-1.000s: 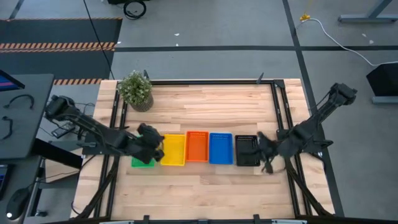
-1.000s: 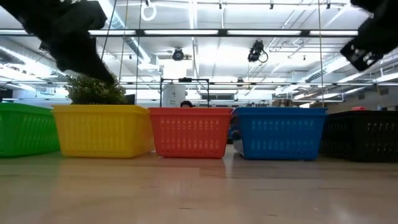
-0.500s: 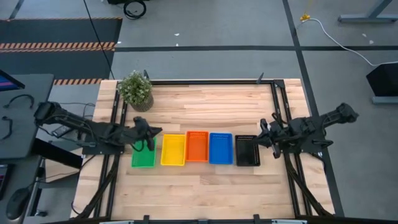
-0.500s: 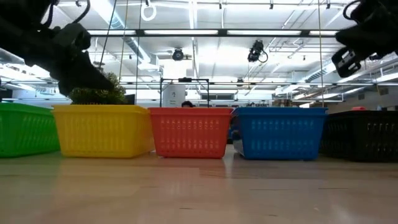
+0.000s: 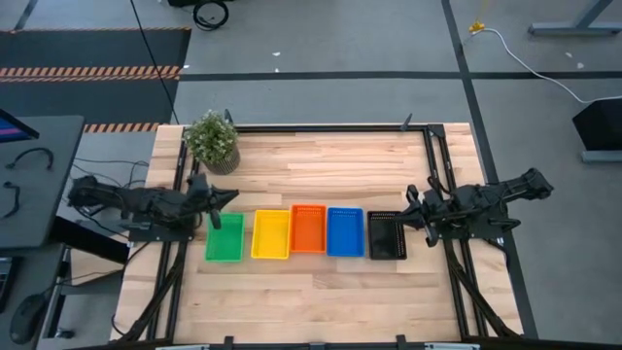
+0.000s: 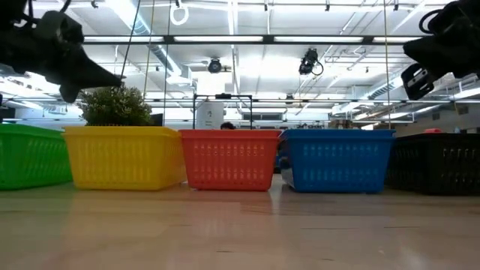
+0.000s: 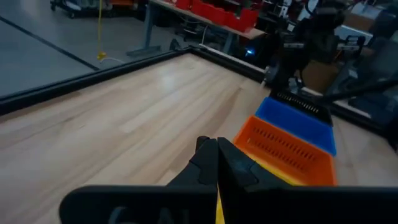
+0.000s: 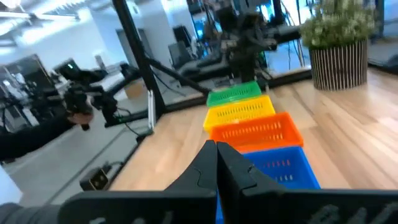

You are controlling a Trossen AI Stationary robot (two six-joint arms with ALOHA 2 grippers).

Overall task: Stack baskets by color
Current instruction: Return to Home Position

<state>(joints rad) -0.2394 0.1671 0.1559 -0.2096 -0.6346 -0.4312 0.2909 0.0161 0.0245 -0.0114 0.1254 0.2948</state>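
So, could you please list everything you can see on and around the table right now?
green basket: one seen, green, left end of the row.
yellow basket: one seen, yellow, beside the green.
orange basket: one seen, orange, middle of the row.
blue basket: one seen, blue, between orange and black.
black basket: one seen, black, right end of the row.
No basket is seen doubled.
potted plant: one, green, striped pot, table corner behind the green basket.
table: one, light wood, black frame rails.
left gripper: dark, shut, raised near the green basket.
right gripper: dark, shut, raised near the black basket.
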